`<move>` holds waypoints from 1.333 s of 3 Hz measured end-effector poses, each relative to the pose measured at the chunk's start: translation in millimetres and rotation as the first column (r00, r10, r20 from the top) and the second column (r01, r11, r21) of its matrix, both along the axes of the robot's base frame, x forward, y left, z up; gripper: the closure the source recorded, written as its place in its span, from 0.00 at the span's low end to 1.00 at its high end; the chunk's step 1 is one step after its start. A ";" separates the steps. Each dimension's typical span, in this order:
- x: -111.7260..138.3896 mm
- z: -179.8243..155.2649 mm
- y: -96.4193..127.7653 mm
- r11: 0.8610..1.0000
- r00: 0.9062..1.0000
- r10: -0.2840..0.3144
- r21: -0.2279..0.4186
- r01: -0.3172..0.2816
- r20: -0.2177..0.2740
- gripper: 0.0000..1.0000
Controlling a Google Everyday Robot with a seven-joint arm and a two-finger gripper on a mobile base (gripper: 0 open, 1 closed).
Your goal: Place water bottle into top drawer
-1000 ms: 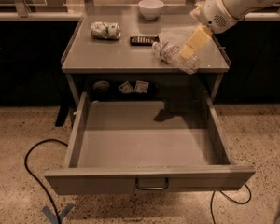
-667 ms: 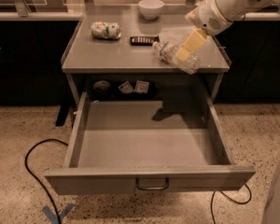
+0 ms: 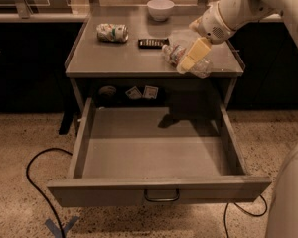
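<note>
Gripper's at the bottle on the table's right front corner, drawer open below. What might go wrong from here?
1. The water bottle lies near the table top's front right edge at the gripper; thin clear plastic may slip from a weak hold and fall outside the top drawer.
2. The drawer sits below the table top, so lowering too early may strike that front edge.
3. The dark flat object beside the bottle may get swept.

At 2 o'clock, gripper (image 3: pixel 189 60) open above water bottle (image 3: pixel 202 68). Down toward 6, top drawer (image 3: pixel 114 193) open from above, walled both sides. Can (image 3: pixel 112 32), remote (image 3: pixel 153 43), bowl (image 3: pixel 160 9) at 11–12.
</note>
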State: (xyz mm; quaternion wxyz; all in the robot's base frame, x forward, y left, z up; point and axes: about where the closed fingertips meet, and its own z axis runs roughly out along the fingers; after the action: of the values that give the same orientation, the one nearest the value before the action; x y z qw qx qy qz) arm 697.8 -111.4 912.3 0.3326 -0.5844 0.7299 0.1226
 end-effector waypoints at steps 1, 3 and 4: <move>4.3 -4.2 -3.6 0.999 0.999 -0.049 0.018 0.049 -0.010 0.00; 22.7 -20.7 -19.4 0.975 0.980 -0.193 0.097 0.197 -0.052 0.00; 33.5 -30.4 -30.0 0.967 0.971 -0.232 0.089 0.237 -0.064 0.00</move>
State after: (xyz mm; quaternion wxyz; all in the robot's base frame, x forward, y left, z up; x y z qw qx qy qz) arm 731.4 -141.4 882.0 0.3529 -0.4738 0.7958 0.1329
